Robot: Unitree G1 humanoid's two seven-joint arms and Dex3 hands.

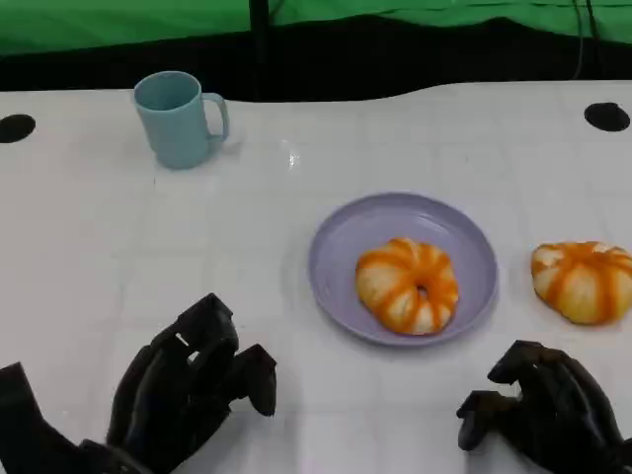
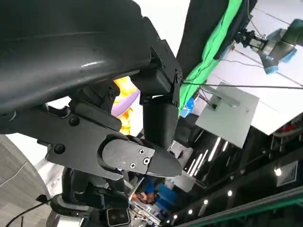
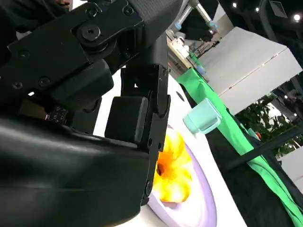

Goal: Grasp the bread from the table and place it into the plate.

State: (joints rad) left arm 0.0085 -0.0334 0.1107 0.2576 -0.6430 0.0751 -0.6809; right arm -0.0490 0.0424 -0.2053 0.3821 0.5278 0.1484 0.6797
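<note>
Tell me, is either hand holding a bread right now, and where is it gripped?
Nothing is held. The left hand and right hand rest low by the table edge, fingers curled on nothing. One bread lies in the plate; the other bread sits untouched on the table.

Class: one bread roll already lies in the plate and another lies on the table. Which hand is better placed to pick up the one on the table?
The right hand: the bread roll on the table lies just beyond it, right of the plate. The left hand is left of the plate.
</note>
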